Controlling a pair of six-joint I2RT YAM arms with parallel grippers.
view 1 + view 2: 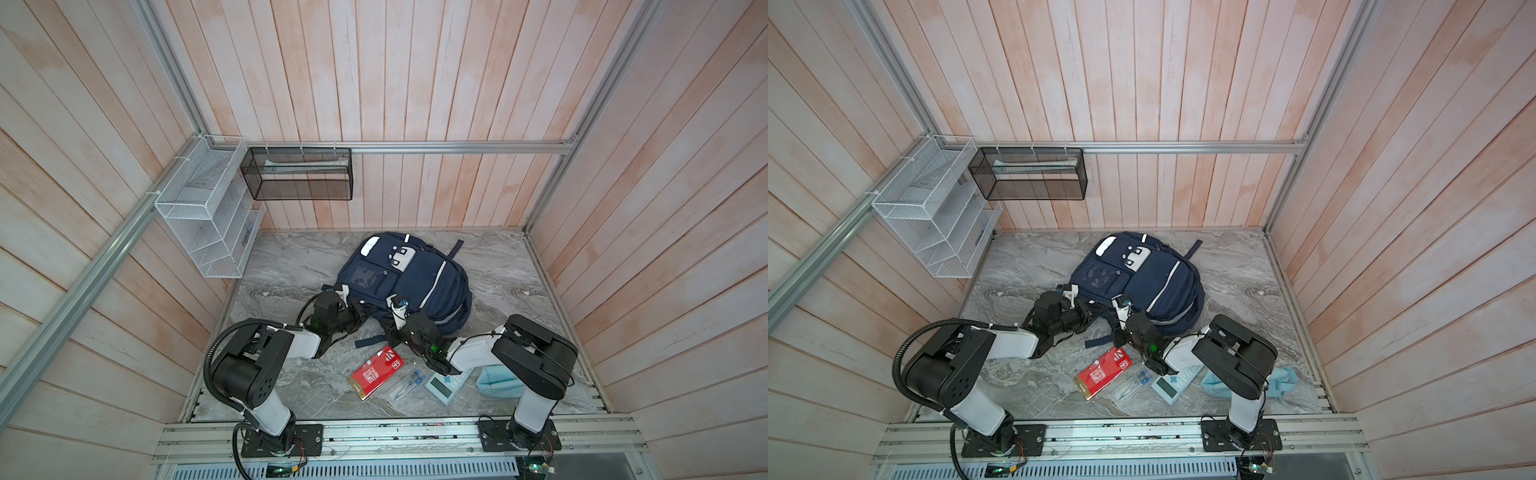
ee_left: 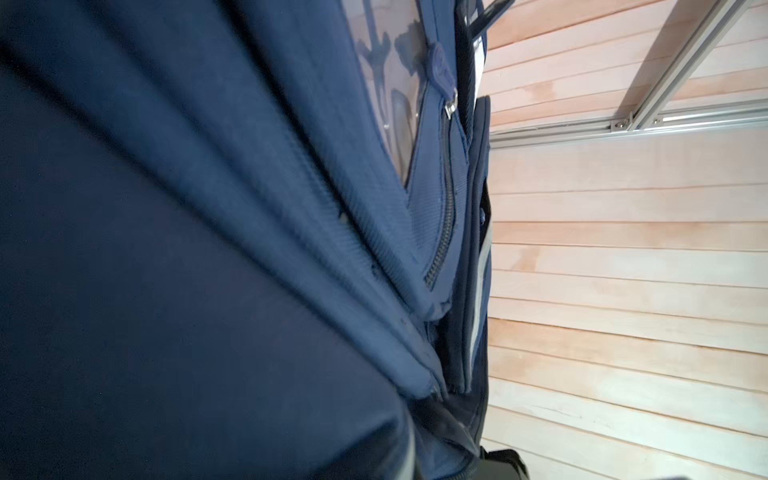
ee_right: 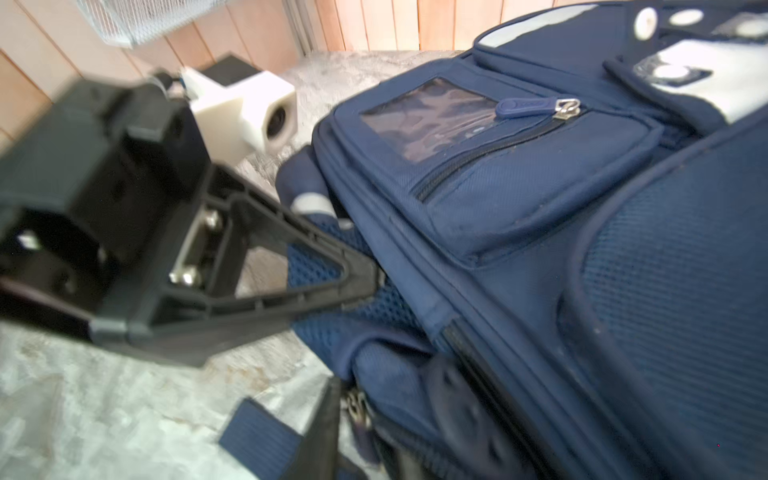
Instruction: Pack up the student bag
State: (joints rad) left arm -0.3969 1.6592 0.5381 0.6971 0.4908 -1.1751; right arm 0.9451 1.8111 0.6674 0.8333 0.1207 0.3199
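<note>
Both top views alone: red packet point(image 1: 377, 372), calculator point(image 1: 444, 385)

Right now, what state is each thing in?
Bag, flat on the table, front pocket zipped.
Left gripper, shut at the bag's near edge.
Right gripper, by the bag's zipper pulls, slightly open.
Red packet, on the table, unpacked.
Pens, on the table, unpacked.
Calculator, unpacked, partly under the right arm.
Pouch, unpacked, partly under the right arm.

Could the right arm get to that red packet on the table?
Probably yes. The red packet lies uncovered on the table right beside the right arm, nothing between them; it would first need to draw back from the student bag.
</note>
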